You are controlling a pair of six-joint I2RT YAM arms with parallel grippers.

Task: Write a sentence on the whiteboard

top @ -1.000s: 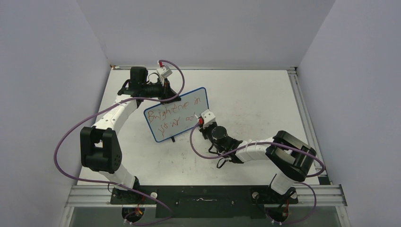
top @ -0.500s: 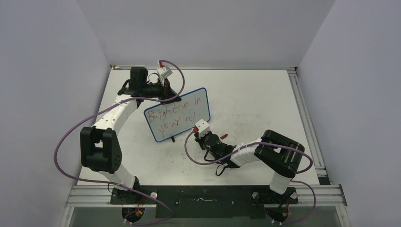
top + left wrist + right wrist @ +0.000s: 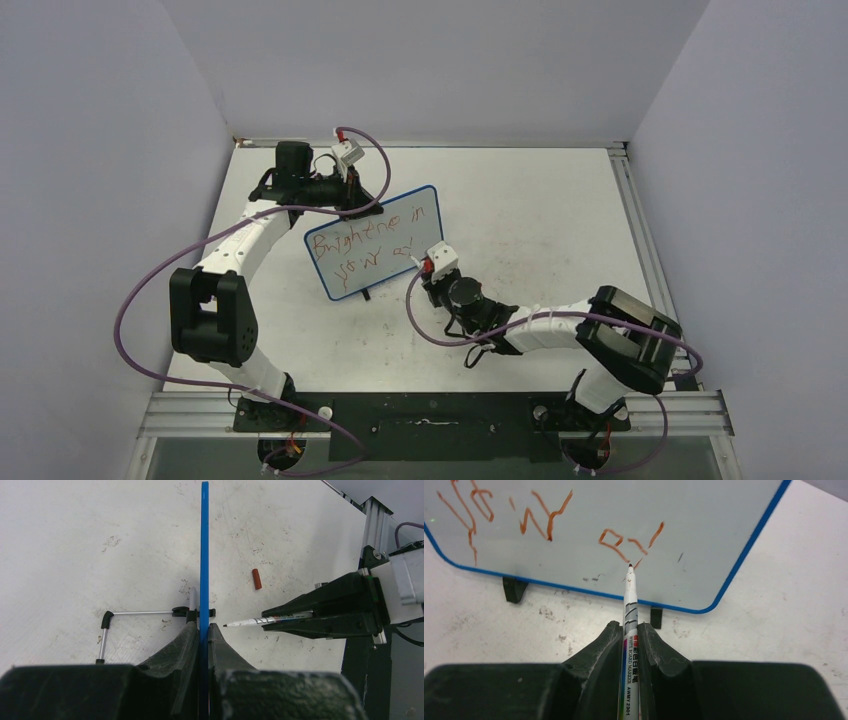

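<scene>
The whiteboard [image 3: 428,236], white with a blue frame, stands tilted on the table with the red sentence [image 3: 370,232] in two lines. My left gripper [image 3: 347,198] is shut on the board's edge [image 3: 204,555]; its jaws [image 3: 204,628] clamp the blue frame. My right gripper [image 3: 432,278] is shut on a white marker [image 3: 629,610], uncapped, in front of the board's lower right part. The marker's tip [image 3: 630,566] is just below the last red strokes [image 3: 629,542]. In the left wrist view the marker [image 3: 265,620] has a small gap between its tip and the board.
A red marker cap [image 3: 256,579] lies on the table behind the marker. The board's metal stand [image 3: 140,612] with black feet juts out on its back side. An aluminium rail [image 3: 640,250] runs along the table's right edge. Grey walls close in three sides.
My right gripper drew back from the board toward the near edge with the marker, then came partly back toward it. The left arm and the board have not moved.
</scene>
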